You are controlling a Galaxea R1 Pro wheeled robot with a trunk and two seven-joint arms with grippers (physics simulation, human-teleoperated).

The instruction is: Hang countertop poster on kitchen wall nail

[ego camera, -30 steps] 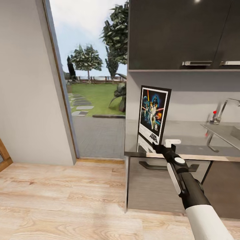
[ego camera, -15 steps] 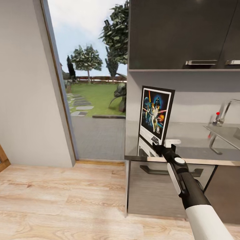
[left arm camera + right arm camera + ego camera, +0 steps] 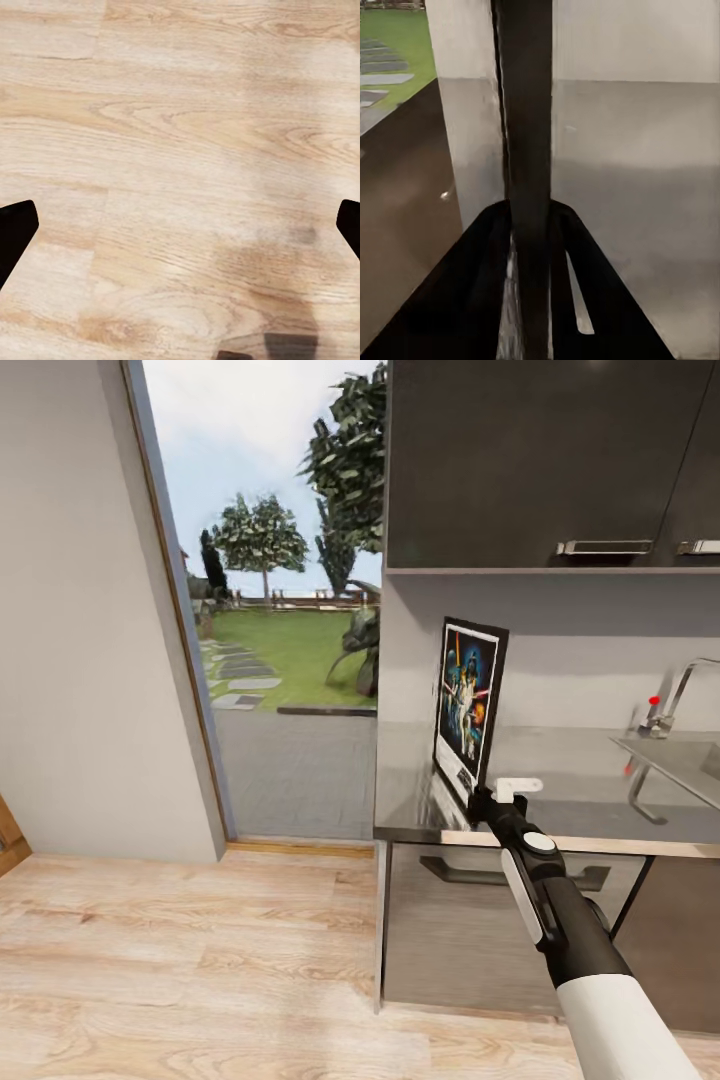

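Observation:
The Star Wars poster stands upright over the left end of the grey kitchen countertop, turned partly edge-on to the head camera. My right gripper is shut on its bottom edge. In the right wrist view the poster shows as a dark vertical strip pinched between the two black fingers. My left gripper hangs open over the wooden floor, its dark fingertips at the picture's two sides. No wall nail can be made out on the pale grey wall.
Dark wall cabinets hang over the countertop, with a sink and tap at the right. A silver dishwasher front sits under the worktop. An open doorway onto a garden lies left of the counter. Light wooden floor spreads in front.
The poster has turned in my right gripper, so its face looks narrower than before. The head view shifted slightly between the earliest frame and the one after.

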